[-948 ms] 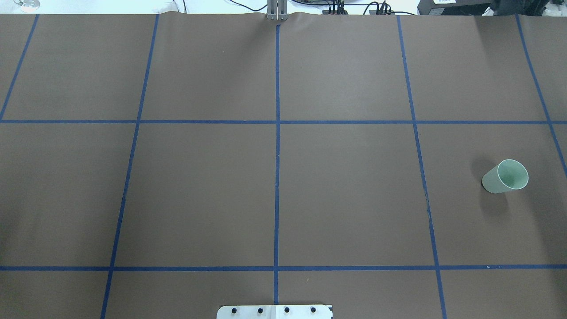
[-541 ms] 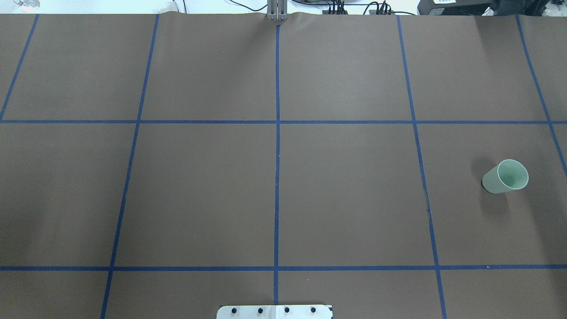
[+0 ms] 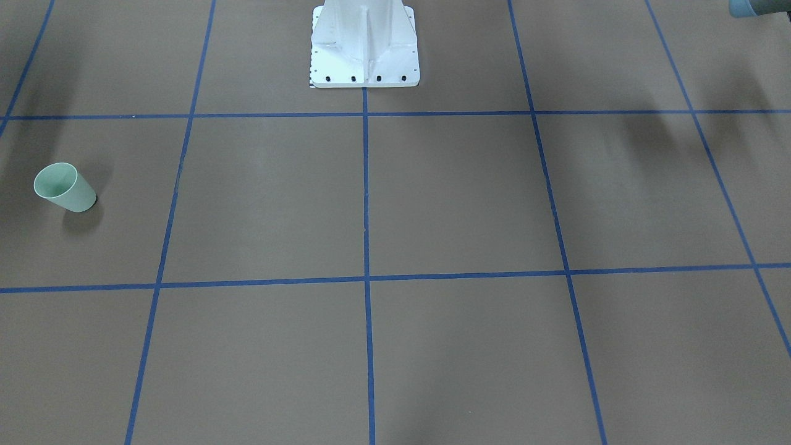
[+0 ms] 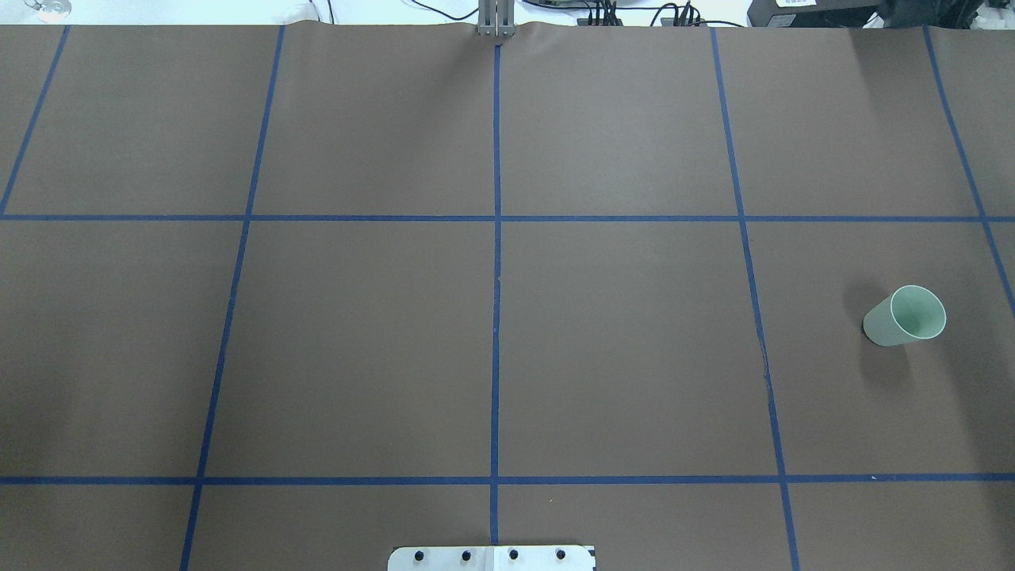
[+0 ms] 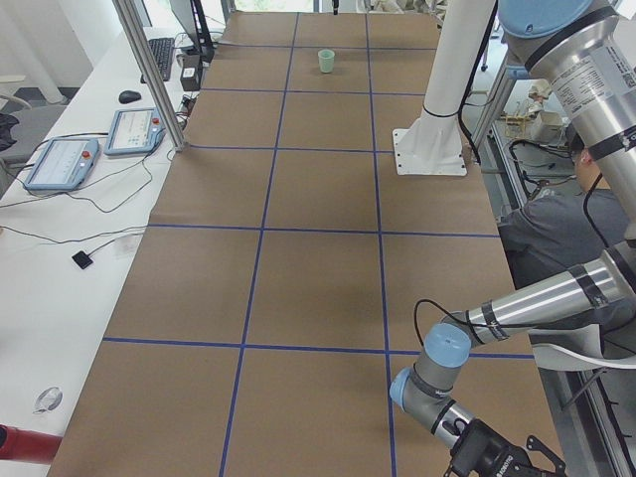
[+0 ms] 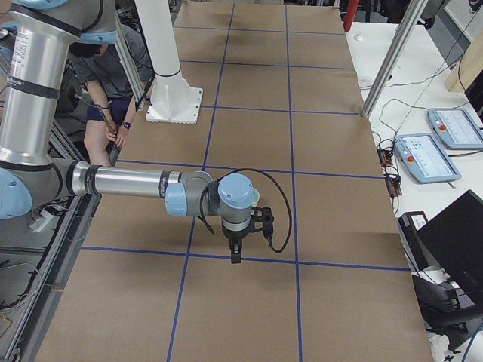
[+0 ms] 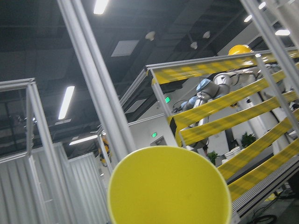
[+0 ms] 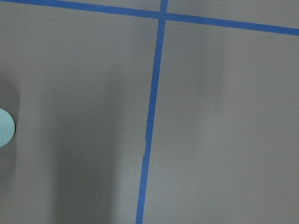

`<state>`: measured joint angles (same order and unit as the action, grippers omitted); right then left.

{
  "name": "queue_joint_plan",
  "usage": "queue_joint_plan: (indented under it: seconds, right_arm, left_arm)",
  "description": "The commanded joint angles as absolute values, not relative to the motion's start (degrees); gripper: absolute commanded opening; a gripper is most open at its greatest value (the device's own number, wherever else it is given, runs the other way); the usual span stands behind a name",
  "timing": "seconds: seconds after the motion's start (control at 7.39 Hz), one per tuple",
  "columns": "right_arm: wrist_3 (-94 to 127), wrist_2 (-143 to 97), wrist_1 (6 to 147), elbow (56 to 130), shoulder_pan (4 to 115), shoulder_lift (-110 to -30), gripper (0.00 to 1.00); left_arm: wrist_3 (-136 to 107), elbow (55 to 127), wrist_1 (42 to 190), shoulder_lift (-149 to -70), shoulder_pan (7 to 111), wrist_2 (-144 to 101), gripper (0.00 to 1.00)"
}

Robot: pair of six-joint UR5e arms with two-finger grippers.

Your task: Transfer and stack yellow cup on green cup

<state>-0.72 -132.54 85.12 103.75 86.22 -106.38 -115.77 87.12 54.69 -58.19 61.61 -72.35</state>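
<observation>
Even overhead light — soft shadows on the table (image 4: 357, 341), frames sharp.

The right arm (image 6: 121, 181) reaches out flat, and the right gripper (image 6: 235, 255) points straight down. The left arm (image 5: 537, 303) bends low. The left gripper (image 5: 497, 457) seems tipped up, half cut off.

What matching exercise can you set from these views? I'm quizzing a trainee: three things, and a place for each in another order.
Things:
1. green cup
2. yellow cup
3. white pedestal

Places:
A. filling the bottom of the left wrist view
B. midway along the robot's side of the table
C. standing on the table, on the robot's right

Pairs: 1-C; 2-A; 3-B
</observation>
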Motion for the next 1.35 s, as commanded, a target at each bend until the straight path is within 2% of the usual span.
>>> queue_joint_plan:
  seconds: [0.0, 0.27, 0.68, 0.95, 1.22]
  right_arm:
    - [-0.7, -132.5, 85.2, 103.4, 86.2, -106.6, 0.99]
    - [-0.7, -132.5, 85.2, 103.4, 86.2, -106.6, 0.99]
    - [-0.6, -132.5, 85.3, 103.4, 86.2, -106.5, 0.99]
    - [-0.6, -132.5, 85.3, 102.9, 86.2, -106.4, 0.99]
    - [-0.5, -132.5, 85.4, 102.9, 86.2, -106.4, 0.99]
  left_arm:
    - [-111.3, 86.6, 66.8, -56.7, 63.5, -60.1, 0.00]
    - [-97.1, 85.5, 84.6, -56.9, 72.2, -47.2, 0.00]
    - [-57.2, 85.2, 122.0, -58.4, 87.3, -42.5, 0.00]
    - [-34.5, 83.9, 137.3, -65.1, 93.1, -44.5, 0.00]
    - [-20.7, 84.3, 146.3, -72.4, 100.0, -59.7, 0.00]
